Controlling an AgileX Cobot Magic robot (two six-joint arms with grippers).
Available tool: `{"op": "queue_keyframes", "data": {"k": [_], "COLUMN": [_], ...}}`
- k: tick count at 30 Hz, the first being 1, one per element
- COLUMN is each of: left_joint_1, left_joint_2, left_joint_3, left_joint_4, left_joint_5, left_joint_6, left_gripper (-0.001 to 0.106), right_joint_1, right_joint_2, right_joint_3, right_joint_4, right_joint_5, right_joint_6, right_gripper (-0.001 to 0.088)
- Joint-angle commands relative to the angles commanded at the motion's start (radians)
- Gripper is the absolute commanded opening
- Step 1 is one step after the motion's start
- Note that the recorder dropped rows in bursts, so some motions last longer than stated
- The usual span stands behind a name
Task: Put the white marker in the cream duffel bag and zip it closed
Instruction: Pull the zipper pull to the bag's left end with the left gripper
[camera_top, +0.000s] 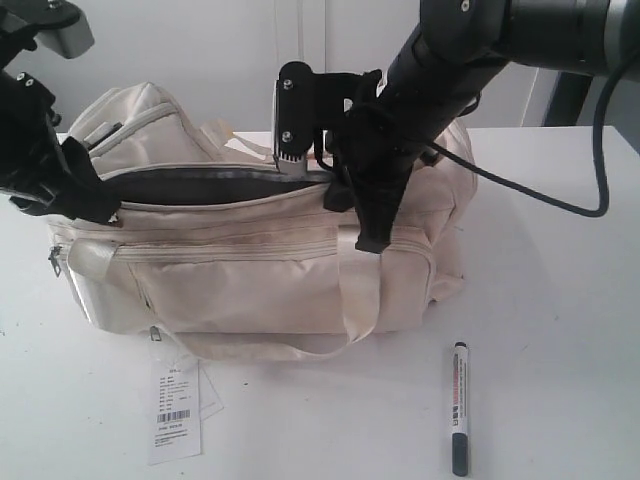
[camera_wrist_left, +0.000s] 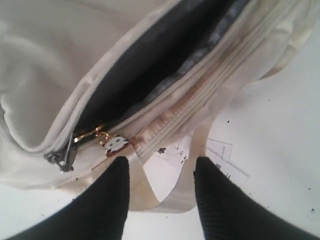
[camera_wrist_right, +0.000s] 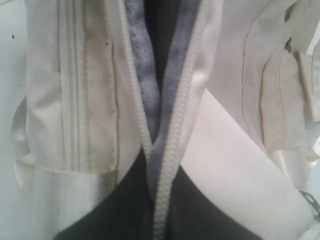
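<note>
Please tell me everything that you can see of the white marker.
The white marker is slim, with a smooth white barrel, red print along it, a dark cap at the end nearer the camera and a small dark far end. It lies flat on the white table, in front of the cream duffel bag and apart from it. Only the table touches it.

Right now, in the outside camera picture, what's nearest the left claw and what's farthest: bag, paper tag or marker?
1. cream duffel bag, its left end right at the left claw.
2. barcode tag, lower left of the view.
3. white marker, far over on the lower right.
</note>
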Motion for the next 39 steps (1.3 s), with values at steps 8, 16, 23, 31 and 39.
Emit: {"op": "queue_keyframes", "data": {"k": [8,16,23,31,39], "left_joint_1": [0.000,0.000,0.000,0.000,0.000], "left_joint_2": [0.043,0.082,0.104,0.131,0.160], "left_joint_3": [0.000,0.000,0.000,0.000,0.000], "left_joint_4": [-0.053,-0.070,-0.063,-0.031,-0.031], "left_joint_5": [0.050,-0.045,-0.056,-0.093,-0.138], "left_joint_6": [-0.108,-0.139,-0.158,-0.158,-0.160], "left_gripper": [0.067,0.068,0.068,0.068,0.058], "right_joint_1": [0.000,0.000,0.000,0.000,0.000], "right_joint_2": [0.000,0.000,0.000,0.000,0.000], "right_joint_3": [0.000,0.000,0.000,0.000,0.000], "right_joint_4": [0.006,0.011,0.011,0.011,0.011], "right_joint_5": [-0.036,-0.046,-0.055,-0.055,-0.059], "right_joint_6": [0.017,0.017,0.017,0.017,0.017], "right_gripper": [0.0000,0.0000,0.0000,0.0000,0.0000]}}
